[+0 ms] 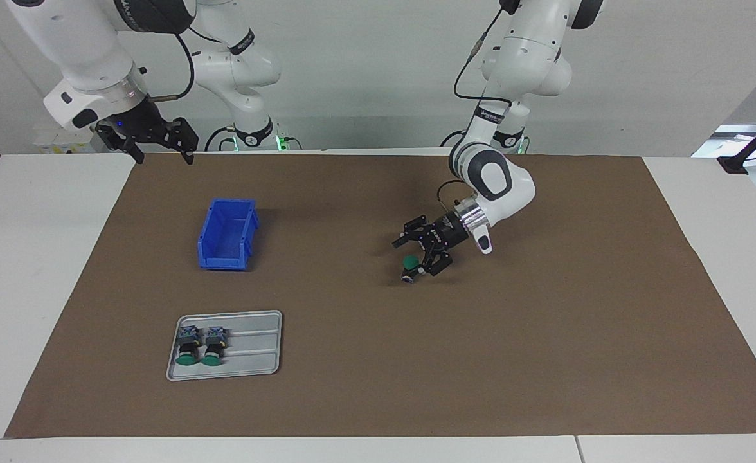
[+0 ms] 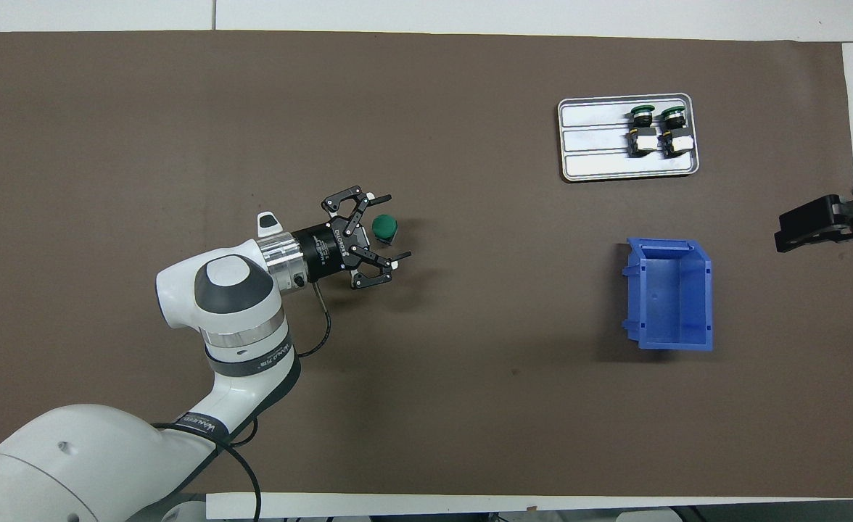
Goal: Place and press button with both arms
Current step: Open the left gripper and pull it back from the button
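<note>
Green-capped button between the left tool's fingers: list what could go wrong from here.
1. The left tool stands open around the small green-capped push-button standing on the brown mat; a finger could tip it in passing.
2. If tipped, its round cap might let it roll.
3. The right tool waits high over the mat's right edge; coming over to press, it may crowd the left arm.

A white bench (image 1: 44, 270) stretches wide, most of its top covered by a brown mat (image 1: 481, 360). A plain pale wall (image 1: 365, 64) rises at the robots' end. Light falls soft and even, with only faint shadows on the mat.
</note>
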You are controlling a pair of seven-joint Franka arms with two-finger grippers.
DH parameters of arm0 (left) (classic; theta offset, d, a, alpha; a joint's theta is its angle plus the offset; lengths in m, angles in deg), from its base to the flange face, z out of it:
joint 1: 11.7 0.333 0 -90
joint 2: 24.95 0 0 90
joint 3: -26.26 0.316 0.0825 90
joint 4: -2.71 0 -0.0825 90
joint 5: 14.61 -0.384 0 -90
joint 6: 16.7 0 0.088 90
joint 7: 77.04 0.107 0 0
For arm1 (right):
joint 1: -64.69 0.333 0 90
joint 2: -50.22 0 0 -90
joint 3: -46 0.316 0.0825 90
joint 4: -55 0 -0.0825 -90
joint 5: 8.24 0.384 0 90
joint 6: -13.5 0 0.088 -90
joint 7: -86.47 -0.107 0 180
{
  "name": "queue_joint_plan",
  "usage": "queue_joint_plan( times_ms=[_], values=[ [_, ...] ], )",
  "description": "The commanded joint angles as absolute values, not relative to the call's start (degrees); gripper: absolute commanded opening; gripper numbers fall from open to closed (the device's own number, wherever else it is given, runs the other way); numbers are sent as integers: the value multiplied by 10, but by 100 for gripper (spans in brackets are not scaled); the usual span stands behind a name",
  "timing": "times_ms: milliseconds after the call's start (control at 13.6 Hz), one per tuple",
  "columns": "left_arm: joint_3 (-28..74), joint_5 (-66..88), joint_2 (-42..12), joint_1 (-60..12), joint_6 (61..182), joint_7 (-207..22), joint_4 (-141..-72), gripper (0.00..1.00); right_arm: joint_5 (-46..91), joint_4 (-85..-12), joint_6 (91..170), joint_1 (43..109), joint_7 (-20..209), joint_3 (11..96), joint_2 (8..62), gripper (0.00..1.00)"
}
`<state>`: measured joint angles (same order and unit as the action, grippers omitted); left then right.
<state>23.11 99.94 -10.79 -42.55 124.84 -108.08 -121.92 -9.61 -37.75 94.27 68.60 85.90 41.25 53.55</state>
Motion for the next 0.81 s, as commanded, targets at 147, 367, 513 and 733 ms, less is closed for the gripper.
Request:
queue_joint_plan(
  times_ms=[147,367,513,733],
  values=[
    [236,980,-154,-457,1318,-1103,-1227,100,-95,-383,941,681,871,414,541,99],
    [236,871,-171,-455,1329,-1153,-1228,100,-95,-383,941,681,871,414,542,99],
    [238,828,-185,-443,1329,-1178,-1231,100,-95,-383,941,681,871,414,541,99],
    [239,764,-216,-432,1327,-1184,-1248,100,-95,-383,941,681,871,414,541,99]
  ],
)
